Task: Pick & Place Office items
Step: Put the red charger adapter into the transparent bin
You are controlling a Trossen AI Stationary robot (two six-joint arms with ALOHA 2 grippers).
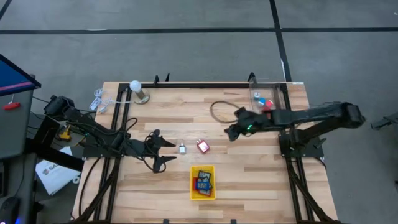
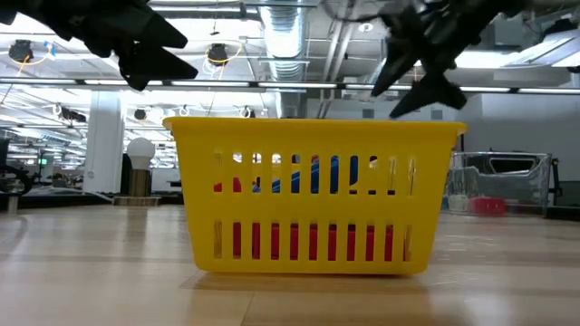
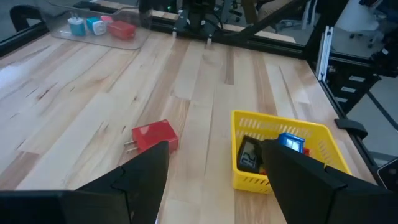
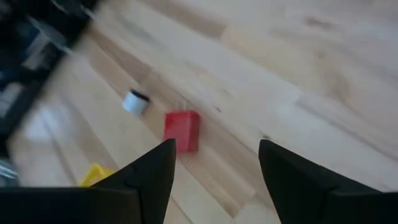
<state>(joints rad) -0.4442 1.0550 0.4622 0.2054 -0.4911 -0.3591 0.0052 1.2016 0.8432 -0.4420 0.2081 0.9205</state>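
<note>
A red block point(image 1: 203, 146) and a small white piece point(image 1: 182, 149) lie on the wooden table just beyond the yellow tray point(image 1: 194, 194), which holds several blue, black and red items. My left gripper point(image 1: 171, 151) hovers open left of the white piece, holding nothing; its wrist view shows the red block point(image 3: 154, 135) and the tray point(image 3: 249, 179) ahead. My right gripper point(image 1: 230, 132) hangs open above the table, right of and beyond the red block point(image 4: 181, 130), with nothing between its fingers. The white piece point(image 4: 134, 101) lies just left of the block.
A clear tray point(image 1: 278, 93) at the far right corner holds red, blue and white pieces. A white ball on a metal stand point(image 1: 137, 89) stands at the far left. A thin cable loop point(image 1: 213, 112) lies near my right gripper. Bare wood stretches on either side of the yellow tray.
</note>
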